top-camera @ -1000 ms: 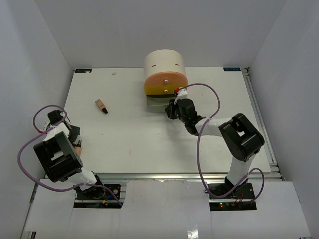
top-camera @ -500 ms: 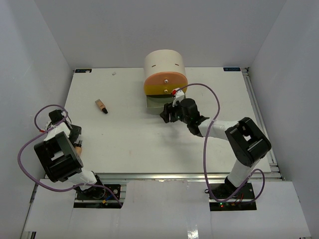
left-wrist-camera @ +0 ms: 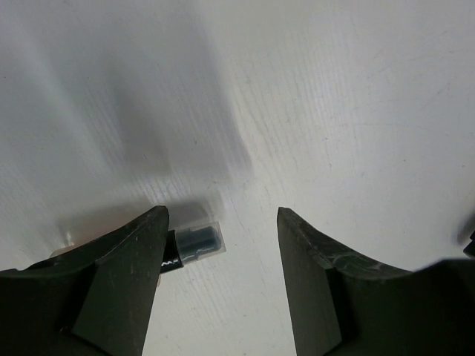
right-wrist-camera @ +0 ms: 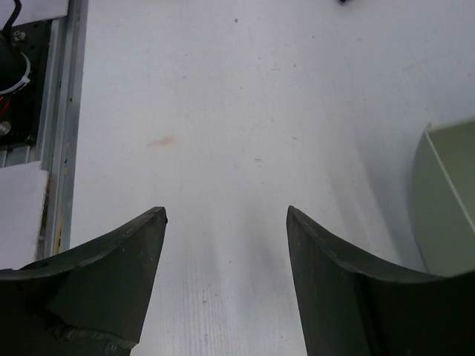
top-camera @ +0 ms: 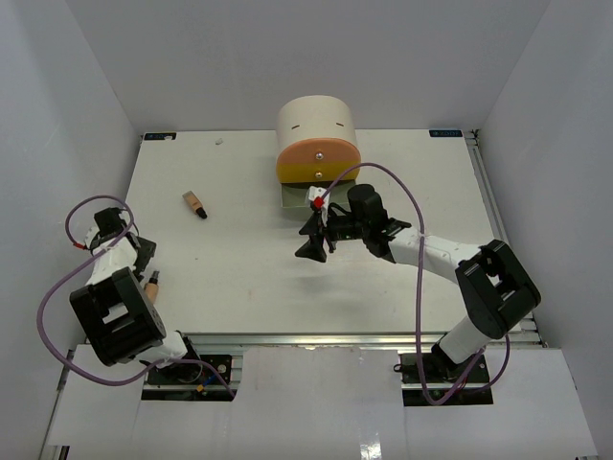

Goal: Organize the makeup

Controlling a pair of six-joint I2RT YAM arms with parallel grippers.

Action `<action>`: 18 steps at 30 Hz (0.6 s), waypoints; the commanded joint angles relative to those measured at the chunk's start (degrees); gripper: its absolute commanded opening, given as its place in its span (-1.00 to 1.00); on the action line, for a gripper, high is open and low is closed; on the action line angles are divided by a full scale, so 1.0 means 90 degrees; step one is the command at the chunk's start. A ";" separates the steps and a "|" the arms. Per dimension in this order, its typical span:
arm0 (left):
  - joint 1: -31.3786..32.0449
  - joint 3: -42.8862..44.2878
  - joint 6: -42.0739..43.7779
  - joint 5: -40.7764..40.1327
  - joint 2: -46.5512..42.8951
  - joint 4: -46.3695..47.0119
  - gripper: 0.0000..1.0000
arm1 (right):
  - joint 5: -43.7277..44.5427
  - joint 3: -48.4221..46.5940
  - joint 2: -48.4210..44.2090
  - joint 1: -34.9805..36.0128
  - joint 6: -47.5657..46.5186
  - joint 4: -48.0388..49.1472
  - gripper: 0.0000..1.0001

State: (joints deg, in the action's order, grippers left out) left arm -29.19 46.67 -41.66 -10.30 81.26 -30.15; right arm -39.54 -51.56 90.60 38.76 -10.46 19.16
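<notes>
A tan bottle with a dark cap (top-camera: 195,203) lies on the white table left of centre. A second tan bottle (top-camera: 151,282) lies by my left gripper (top-camera: 146,266) at the table's left edge. In the left wrist view its clear-covered dark cap (left-wrist-camera: 197,241) pokes out beside the left finger (left-wrist-camera: 126,274), while my left gripper (left-wrist-camera: 223,216) stands open over bare table. My right gripper (top-camera: 306,240) hovers open and empty in front of the cream drawer unit (top-camera: 316,134). In the right wrist view nothing lies between the fingers of the right gripper (right-wrist-camera: 226,213).
A pale green drawer (top-camera: 295,197) sticks out at the base of the cream unit, and its rim (right-wrist-camera: 445,200) shows at the right of the right wrist view. The table's metal rail (right-wrist-camera: 63,126) runs along that view's left side.
My right gripper has drawn back from the drawer unit toward the table's middle and opened. The left arm has shifted slightly and its fingers have parted a little more.
</notes>
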 commanded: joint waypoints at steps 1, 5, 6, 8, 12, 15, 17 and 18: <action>0.0128 0.0216 0.0186 -0.0126 -0.0386 -0.0170 0.44 | -0.1067 -0.0581 -0.0312 0.0029 -0.0984 -0.0886 0.42; 0.0128 0.0300 0.0242 -0.0173 -0.0578 -0.0261 0.45 | -0.1475 -0.0924 -0.0416 0.0029 -0.1454 -0.1510 0.40; 0.0128 0.0293 0.0267 -0.0251 -0.0635 -0.0272 0.46 | -0.1524 -0.0980 -0.0436 0.0033 -0.1613 -0.1715 0.39; 0.0128 0.0283 0.0302 -0.0420 -0.0752 -0.0310 0.48 | -0.1635 -0.1092 -0.0466 0.0030 -0.1965 -0.2103 0.38; 0.0087 0.0218 0.0228 -0.0836 -0.0826 -0.0534 0.55 | -0.1690 -0.1134 -0.0560 0.0039 -0.2225 -0.2387 0.37; -0.0134 0.0188 0.0206 -0.0544 -0.0555 -0.0487 0.55 | -0.1742 -0.1060 -0.0567 0.0029 -0.2256 -0.2382 0.36; -0.0221 0.0214 0.0216 -0.0519 -0.0299 -0.0477 0.55 | -0.1767 -0.0981 -0.0591 0.0029 -0.2260 -0.2380 0.36; -0.0272 0.0214 0.0223 -0.0533 -0.0225 -0.0470 0.55 | -0.1760 -0.0923 -0.0635 0.0029 -0.2281 -0.2366 0.36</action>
State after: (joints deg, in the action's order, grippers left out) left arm -29.77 47.52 -39.81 -14.44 76.89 -33.60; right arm -53.16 -59.79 86.87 38.76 -28.72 -0.70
